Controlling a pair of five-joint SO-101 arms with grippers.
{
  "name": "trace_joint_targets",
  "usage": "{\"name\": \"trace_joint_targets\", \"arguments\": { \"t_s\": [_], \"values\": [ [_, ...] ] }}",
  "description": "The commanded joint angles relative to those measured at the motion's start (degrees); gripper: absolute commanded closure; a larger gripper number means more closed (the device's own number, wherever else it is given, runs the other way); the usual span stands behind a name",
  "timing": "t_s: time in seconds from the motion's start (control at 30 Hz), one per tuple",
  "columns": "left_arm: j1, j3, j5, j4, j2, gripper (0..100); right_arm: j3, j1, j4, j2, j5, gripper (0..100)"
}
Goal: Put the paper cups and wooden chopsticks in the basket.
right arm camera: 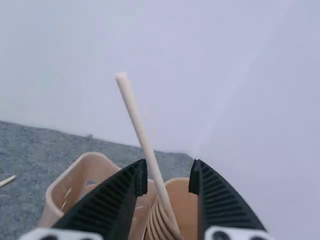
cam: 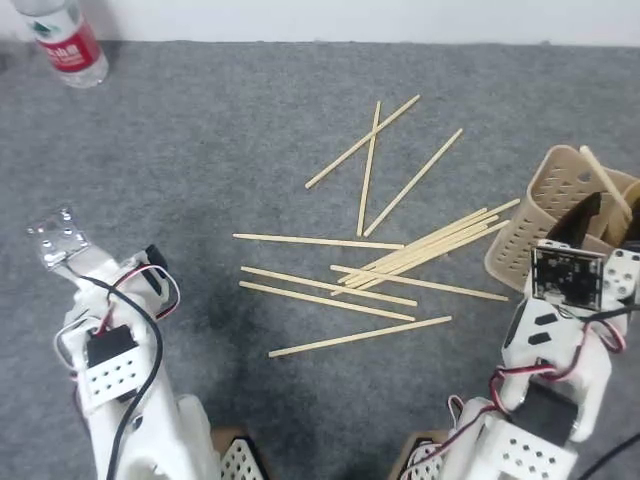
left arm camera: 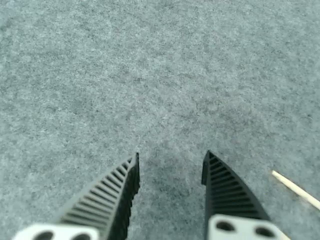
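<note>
Several wooden chopsticks point(cam: 345, 290) lie scattered across the middle of the grey carpet. A beige slotted basket point(cam: 545, 215) stands at the right. My right gripper point(right arm camera: 167, 172) hangs open just above the basket point(right arm camera: 65, 190), and one chopstick point(right arm camera: 142, 135) stands tilted in it, rising between the spread fingers without being pinched. Ribbed rims of stacked paper cups point(right arm camera: 160, 220) show inside the basket below it. In the high view that chopstick point(cam: 605, 180) leans out of the basket beside the right gripper point(cam: 588, 215). My left gripper point(left arm camera: 170, 162) is open low over bare carpet at the left point(cam: 155, 268).
A plastic water bottle point(cam: 65, 40) stands at the far left corner by the white wall. One chopstick tip point(left arm camera: 295, 189) lies close to the left gripper. Carpet between the left arm and the chopstick pile is bare.
</note>
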Motion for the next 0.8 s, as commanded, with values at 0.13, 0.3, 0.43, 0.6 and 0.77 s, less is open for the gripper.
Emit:
{"name": "trace_joint_targets", "arguments": {
  "t_s": [0.13,0.3,0.43,0.6,0.77],
  "values": [
    [0.53,-0.57,0.26,-1.32,-0.97,80,-3.6,-0.22,-9.71,13.58,3.43,90.6],
    [0.53,-0.57,0.26,-1.41,-0.97,80,-3.52,-0.48,-9.98,13.14,3.25,96.8],
    [0.53,-0.57,0.26,-1.41,-0.97,80,-3.87,-0.57,-10.42,12.7,3.52,99.0],
    [0.62,-0.57,0.26,-1.41,-0.97,80,-15.3,-0.4,-7.08,12.7,3.16,99.1],
    [0.62,-0.57,0.26,-1.41,-0.97,80,-33.76,-3.65,2.68,15.08,-2.02,99.1]
  ]
}}
